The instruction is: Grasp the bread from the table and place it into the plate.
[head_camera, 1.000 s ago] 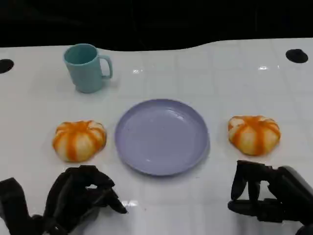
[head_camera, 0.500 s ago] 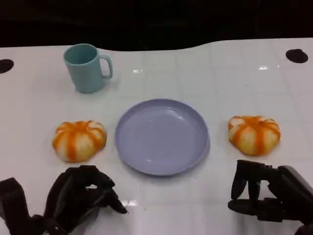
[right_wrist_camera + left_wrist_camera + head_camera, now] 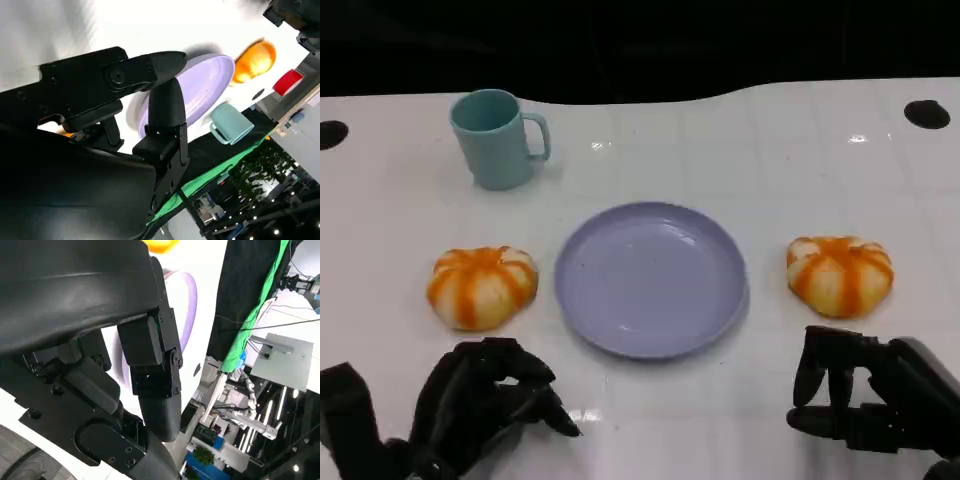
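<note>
Two round orange-and-cream striped bread buns on the white table: left bun and right bun, each just beside the shallow round lavender plate, one on either side, neither touching it. Plate holds nothing. Teal ceramic mug stands upright behind the left bun, well apart from it.

Risks, as judged from here:
- Task names one bread; two are available. Both hands reaching at once could meet over the plate.
- Buns look soft and domed. A pinch high on the crown may slip off; a hard squeeze may crush or dent.
- Approach from the near side could shove a bun across the slick tabletop, toward the plate rim or away from reach.
- Low carry could catch the raised plate rim and tip or slide the plate.

Hand pose:
- Left hand sits low at the near table edge, short of the left bun, fingers curled inward with nothing in them; closed, empty.
- Right hand sits near the right bun, not touching, fingers bent downward to the thumb; empty and closed.
</note>
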